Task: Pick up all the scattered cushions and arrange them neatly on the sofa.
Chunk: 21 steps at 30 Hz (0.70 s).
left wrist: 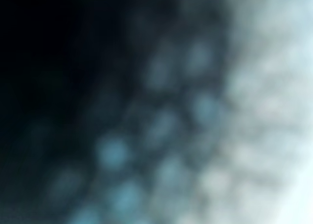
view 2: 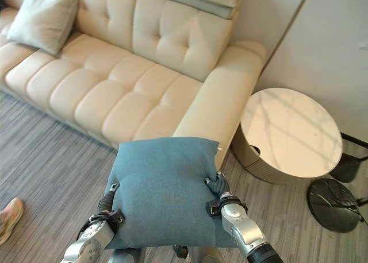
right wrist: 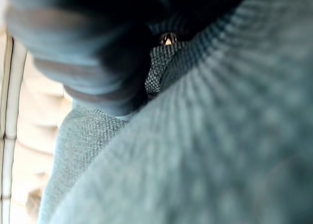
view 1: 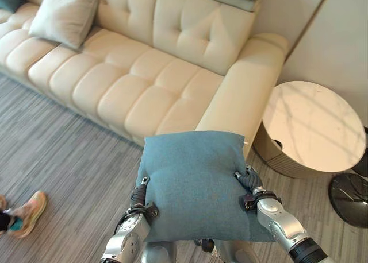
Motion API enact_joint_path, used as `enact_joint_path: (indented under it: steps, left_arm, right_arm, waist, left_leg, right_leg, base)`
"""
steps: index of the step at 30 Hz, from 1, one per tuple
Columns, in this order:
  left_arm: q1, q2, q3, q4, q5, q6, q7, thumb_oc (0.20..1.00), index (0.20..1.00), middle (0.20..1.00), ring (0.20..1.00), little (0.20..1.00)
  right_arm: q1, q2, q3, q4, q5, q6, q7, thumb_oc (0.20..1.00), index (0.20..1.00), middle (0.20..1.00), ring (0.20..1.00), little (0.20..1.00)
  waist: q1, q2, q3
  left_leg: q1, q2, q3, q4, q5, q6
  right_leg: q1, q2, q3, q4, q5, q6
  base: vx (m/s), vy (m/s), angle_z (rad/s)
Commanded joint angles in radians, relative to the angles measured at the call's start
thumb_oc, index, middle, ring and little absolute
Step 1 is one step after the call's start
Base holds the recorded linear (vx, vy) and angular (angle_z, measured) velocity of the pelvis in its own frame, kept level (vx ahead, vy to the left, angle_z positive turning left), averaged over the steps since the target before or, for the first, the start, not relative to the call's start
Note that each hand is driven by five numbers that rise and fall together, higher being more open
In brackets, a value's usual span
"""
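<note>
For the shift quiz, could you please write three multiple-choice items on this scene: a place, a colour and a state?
1. Where does the pale cushion lie?
A. on the sofa seat
B. on the round table
C. on the floor

2. What colour is the cushion between the hands?
A. red
B. blue
C. yellow

3. How is the blue cushion placed?
A. flat on the floor
B. on the sofa
C. held up between both hands

Answers: 1 A, it leans against the sofa backrest; 2 B, blue fabric; 3 C, left hand and right hand flank it.
</note>
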Motion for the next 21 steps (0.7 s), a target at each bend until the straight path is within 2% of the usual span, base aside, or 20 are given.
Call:
enact_joint_path:
  steps: [1, 3, 4, 5, 6, 8, 10, 14, 15, 17, 18, 19, 21]
  left_arm:
    - [-0.068, -0.027, -0.053, -0.134, 0.02, -0.049, -0.066, 0.2, 0.2, 0.2, 0.2, 0.2]
    - [-0.084, -0.03, -0.066, -0.133, 0.017, -0.047, -0.065, 0.2, 0.2, 0.2, 0.2, 0.2]
    - [-0.089, -0.039, -0.069, -0.122, 0.014, -0.041, -0.062, 0.2, 0.2, 0.2, 0.2, 0.2]
    - [-0.089, -0.039, -0.069, -0.122, 0.014, -0.041, -0.062, 0.2, 0.2, 0.2, 0.2, 0.2]
    - [-0.089, -0.042, -0.069, -0.115, 0.015, -0.039, -0.062, 0.2, 0.2, 0.2, 0.2, 0.2]
    - [-0.078, -0.036, -0.064, -0.117, 0.024, -0.039, -0.056, 0.2, 0.2, 0.2, 0.2, 0.2]
    - [-0.07, -0.031, -0.057, -0.122, 0.03, -0.036, -0.049, 0.2, 0.2, 0.2, 0.2, 0.2]
    - [-0.051, -0.024, -0.044, -0.135, 0.038, -0.039, -0.046, 0.2, 0.2, 0.2, 0.2, 0.2]
    - [-0.04, -0.016, -0.034, -0.148, 0.043, -0.046, -0.039, 0.2, 0.2, 0.2, 0.2, 0.2]
    - [-0.04, -0.016, -0.034, -0.148, 0.043, -0.046, -0.039, 0.2, 0.2, 0.2, 0.2, 0.2]
    - [-0.04, -0.013, -0.033, -0.152, 0.045, -0.048, -0.036, 0.2, 0.2, 0.2, 0.2, 0.2]
    - [-0.051, -0.008, -0.038, -0.159, 0.051, -0.052, -0.031, 0.2, 0.2, 0.2, 0.2, 0.2]
    - [-0.058, -0.006, -0.041, -0.153, 0.06, -0.053, -0.026, 0.2, 0.2, 0.2, 0.2, 0.2]
  right_arm:
    - [-0.031, 0.048, 0.017, -0.127, 0.035, -0.064, 0.033, 0.2, 0.2, 0.2, 0.2, 0.2]
    - [-0.026, 0.045, 0.005, -0.131, 0.04, -0.065, 0.026, 0.2, 0.2, 0.2, 0.2, 0.2]
    - [-0.021, 0.043, -0.004, -0.136, 0.036, -0.061, 0.024, 0.2, 0.2, 0.2, 0.2, 0.2]
    - [-0.021, 0.043, -0.004, -0.136, 0.036, -0.061, 0.024, 0.2, 0.2, 0.2, 0.2, 0.2]
    - [-0.019, 0.046, -0.005, -0.134, 0.029, -0.054, 0.022, 0.2, 0.2, 0.2, 0.2, 0.2]
    - [-0.018, 0.054, 0.002, -0.136, 0.025, -0.05, 0.02, 0.2, 0.2, 0.2, 0.2, 0.2]
    - [-0.019, 0.062, 0.007, -0.129, 0.015, -0.044, 0.022, 0.2, 0.2, 0.2, 0.2, 0.2]
    - [-0.029, 0.077, 0.019, -0.131, -0.002, -0.038, 0.03, 0.2, 0.2, 0.2, 0.2, 0.2]
    - [-0.037, 0.087, 0.02, -0.132, -0.008, -0.04, 0.032, 0.2, 0.2, 0.2, 0.2, 0.2]
    - [-0.037, 0.087, 0.02, -0.132, -0.008, -0.04, 0.032, 0.2, 0.2, 0.2, 0.2, 0.2]
    - [-0.042, 0.089, 0.022, -0.132, -0.011, -0.04, 0.033, 0.2, 0.2, 0.2, 0.2, 0.2]
    - [-0.047, 0.091, 0.018, -0.133, -0.016, -0.043, 0.031, 0.2, 0.2, 0.2, 0.2, 0.2]
    - [-0.045, 0.102, 0.012, -0.13, -0.016, -0.044, 0.03, 0.2, 0.2, 0.2, 0.2, 0.2]
  waist:
    - [-0.014, -0.013, -0.018]
    - [-0.027, -0.006, -0.022]
    - [-0.043, 0.011, -0.034]
    - [-0.043, 0.011, -0.034]
    - [-0.046, 0.019, -0.039]
    - [-0.04, 0.027, -0.047]
    - [-0.036, 0.026, -0.052]
    - [-0.02, 0.021, -0.049]
    - [-0.008, 0.012, -0.044]
    - [-0.008, 0.011, -0.044]
    - [-0.004, 0.009, -0.042]
    - [-0.003, 0.01, -0.032]
    - [-0.009, 0.014, -0.026]
  left_leg:
    - [0.095, 0.035, 0.027, -0.043, -0.055, 0.012]
    - [0.119, 0.068, 0.072, -0.094, -0.037, 0.001]
    - [0.154, 0.096, 0.151, -0.205, 0.001, -0.019]
    - [0.155, 0.096, 0.151, -0.209, 0.004, -0.019]
    - [0.175, 0.098, 0.171, -0.264, 0.019, -0.027]
    - [0.206, 0.085, 0.157, -0.346, 0.037, -0.028]
    - [0.21, 0.077, 0.161, -0.346, 0.024, -0.025]
    - [0.222, 0.058, 0.161, -0.346, 0.01, -0.006]
    - [0.225, 0.039, 0.159, -0.346, -0.004, 0.015]
    - [0.225, 0.039, 0.159, -0.346, -0.005, 0.016]
    - [0.223, 0.029, 0.152, -0.337, -0.017, 0.027]
    - [0.21, 0.008, 0.127, -0.306, -0.039, 0.052]
    - [0.217, -0.016, 0.104, -0.296, -0.057, 0.079]
  right_leg:
    - [0.081, 0.021, 0.044, -0.074, -0.122, 0.121]
    - [0.069, 0.001, -0.005, -0.081, -0.109, 0.13]
    - [0.058, -0.013, -0.059, -0.087, -0.099, 0.143]
    - [0.059, -0.013, -0.059, -0.088, -0.098, 0.143]
    - [0.055, -0.018, -0.082, -0.092, -0.088, 0.15]
    - [0.049, -0.02, -0.093, -0.104, -0.067, 0.167]
    - [0.046, -0.024, -0.094, -0.109, -0.049, 0.18]
    - [0.052, -0.041, -0.084, -0.095, -0.039, 0.198]
    - [0.053, -0.064, -0.076, -0.071, -0.038, 0.215]
    - [0.052, -0.065, -0.076, -0.07, -0.038, 0.215]
    - [0.049, -0.076, -0.069, -0.049, -0.041, 0.223]
    - [0.021, -0.106, -0.038, 0.052, -0.059, 0.233]
    - [-0.026, -0.139, -0.002, 0.177, -0.048, 0.244]
  base:
    - [-0.13, 0.086, 1.0]
    - [-0.11, 0.139, 1.07]
    - [-0.08, 0.149, 1.04]
    - [-0.06, 0.192, 1.07]
    - [-0.01, 0.173, 0.93]
    - [0.0, 0.237, 0.78]
    - [0.04, 0.228, 0.31]
    - [0.06, 0.256, 0.01]
    - [0.06, 0.253, -0.02]
    - [0.05, 0.174, 0.05]
    - [0.09, 0.324, 0.05]
    - [0.11, 0.42, 0.05]
    - [0.12, 0.375, 0.12]
